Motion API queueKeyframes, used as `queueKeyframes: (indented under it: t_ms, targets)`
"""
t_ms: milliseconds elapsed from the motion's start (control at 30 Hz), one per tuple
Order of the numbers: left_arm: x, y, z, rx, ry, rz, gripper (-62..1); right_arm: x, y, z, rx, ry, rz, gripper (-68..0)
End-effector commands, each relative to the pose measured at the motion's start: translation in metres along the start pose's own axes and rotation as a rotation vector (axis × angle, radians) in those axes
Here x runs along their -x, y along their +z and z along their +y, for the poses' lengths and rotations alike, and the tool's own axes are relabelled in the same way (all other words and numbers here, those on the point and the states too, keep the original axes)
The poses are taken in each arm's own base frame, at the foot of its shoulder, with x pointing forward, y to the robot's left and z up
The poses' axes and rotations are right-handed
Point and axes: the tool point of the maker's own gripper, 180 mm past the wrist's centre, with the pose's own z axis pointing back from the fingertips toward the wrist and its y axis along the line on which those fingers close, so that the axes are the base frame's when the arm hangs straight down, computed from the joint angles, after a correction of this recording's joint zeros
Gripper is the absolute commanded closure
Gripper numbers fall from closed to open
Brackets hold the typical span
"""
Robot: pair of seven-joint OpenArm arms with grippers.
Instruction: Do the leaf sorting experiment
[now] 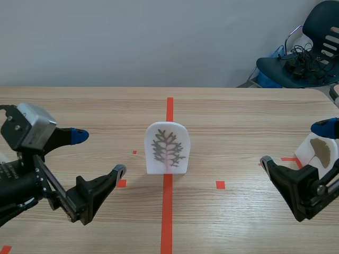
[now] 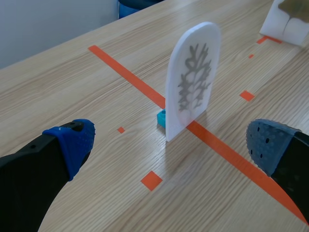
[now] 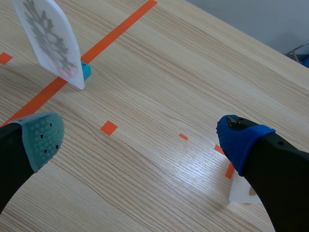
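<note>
Left gripper (image 1: 100,153), nearest the viewer at the low left: fingers spread wide, nothing between them, held above the table (image 1: 238,116); one pad is blue, and the other finger ends in a grey tip in the scene view. Right gripper (image 1: 294,144), low right: fingers likewise spread wide and gripping nothing, one pad grey-green, one blue. First task item: a white round-topped card (image 1: 167,148) bearing a grey branching leaf pattern. It stands upright on the long orange-red tape line (image 1: 167,222) at the middle of the table, between the two arms and well apart from both. The left wrist view shows it ahead of that gripper. A small blue block (image 2: 161,118) sits at the foot of the card, on its far side from the robot and touching it. Second task item: a white piece with an olive-brown leaf shape (image 1: 319,151), at the right side of the table. It is close to the right gripper's blue-padded finger and partly hidden by it; contact cannot be determined, nor whether the piece stands or leans. A dark chair (image 1: 312,58) loaded with cables stands beyond the far right corner of the table, against a plain grey wall (image 1: 132,42).
</note>
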Motion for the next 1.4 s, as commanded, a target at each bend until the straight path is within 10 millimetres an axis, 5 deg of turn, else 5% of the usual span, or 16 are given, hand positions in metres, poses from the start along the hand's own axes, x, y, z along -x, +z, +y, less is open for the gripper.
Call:
queueKeyframes:
  t_ms: [0,867,1233,1367]
  targets:
    - [-0.012,-0.010,0.002,-0.005,0.008,-0.050,-62.3,-0.011,-0.001,-0.002,-0.001,0.011,-0.034,-67.9]
    - [0.005,-0.116,-0.039,0.100,0.011,-0.147,-62.3,-0.011,-0.001,-0.002,-0.001,0.012,-0.030,-67.9]
    - [0.012,-0.123,-0.050,0.134,0.011,-0.134,-62.3,-0.007,-0.001,-0.002,0.000,0.012,-0.011,-67.9]
    - [0.012,-0.123,-0.050,0.134,0.012,-0.134,-43.5,-0.007,-0.001,-0.002,0.000,0.012,-0.011,-67.9]
